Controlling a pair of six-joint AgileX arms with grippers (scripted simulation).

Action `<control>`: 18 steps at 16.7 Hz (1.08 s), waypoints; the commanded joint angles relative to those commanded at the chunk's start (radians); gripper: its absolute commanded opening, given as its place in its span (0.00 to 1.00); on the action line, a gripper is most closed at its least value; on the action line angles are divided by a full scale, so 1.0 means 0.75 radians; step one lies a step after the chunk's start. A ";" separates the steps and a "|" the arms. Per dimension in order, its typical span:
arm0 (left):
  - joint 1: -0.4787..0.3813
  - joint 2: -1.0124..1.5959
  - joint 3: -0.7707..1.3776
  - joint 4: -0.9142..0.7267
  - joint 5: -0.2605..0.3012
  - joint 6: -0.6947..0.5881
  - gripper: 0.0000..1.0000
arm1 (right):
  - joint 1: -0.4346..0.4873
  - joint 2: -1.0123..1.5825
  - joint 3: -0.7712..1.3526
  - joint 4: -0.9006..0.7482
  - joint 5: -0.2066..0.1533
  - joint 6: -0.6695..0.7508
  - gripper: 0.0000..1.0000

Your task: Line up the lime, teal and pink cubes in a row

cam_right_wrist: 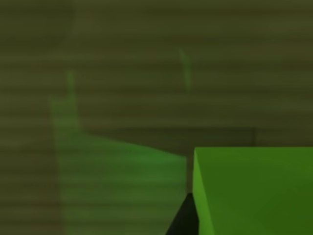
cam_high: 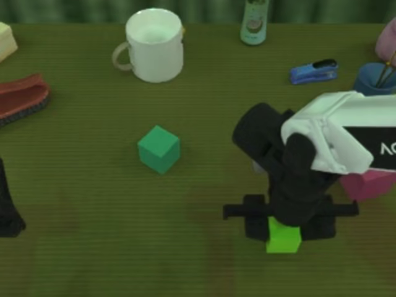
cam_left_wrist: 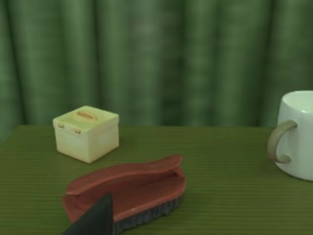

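The lime cube (cam_high: 284, 239) lies near the front of the table, right of centre, with my right gripper (cam_high: 283, 230) down over it and shut on it. In the right wrist view the lime cube (cam_right_wrist: 254, 191) fills one corner, and a dark fingertip (cam_right_wrist: 183, 218) presses against its side. The teal cube (cam_high: 159, 148) stands alone left of centre. The pink cube (cam_high: 371, 183) shows at the right, partly hidden under the right arm. My left gripper (cam_high: 9, 216) is parked at the left edge; one of its fingers (cam_left_wrist: 95, 218) shows, open.
A white mug (cam_high: 154, 44) stands at the back, a red brush (cam_high: 21, 98) and a cream box (cam_high: 5, 40) at the back left. A blue stapler (cam_high: 314, 72), a bottle (cam_high: 254, 21) and a blue pen cup (cam_high: 374, 77) sit at the back right.
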 joint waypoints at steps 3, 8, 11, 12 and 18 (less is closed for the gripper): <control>0.000 0.000 0.000 0.000 0.000 0.000 1.00 | 0.000 0.000 0.000 0.000 0.000 0.000 0.60; 0.000 0.000 0.000 0.000 0.000 0.000 1.00 | 0.000 0.000 0.000 0.000 0.000 0.000 0.98; 0.000 0.000 0.000 0.000 0.000 0.000 1.00 | 0.000 0.000 0.000 0.000 0.000 0.000 1.00; 0.000 0.000 0.000 0.000 0.000 0.000 1.00 | 0.000 0.000 0.000 0.000 0.000 0.000 1.00; 0.000 0.000 0.000 0.000 0.000 0.000 1.00 | -0.001 -0.002 0.004 -0.005 0.000 0.000 1.00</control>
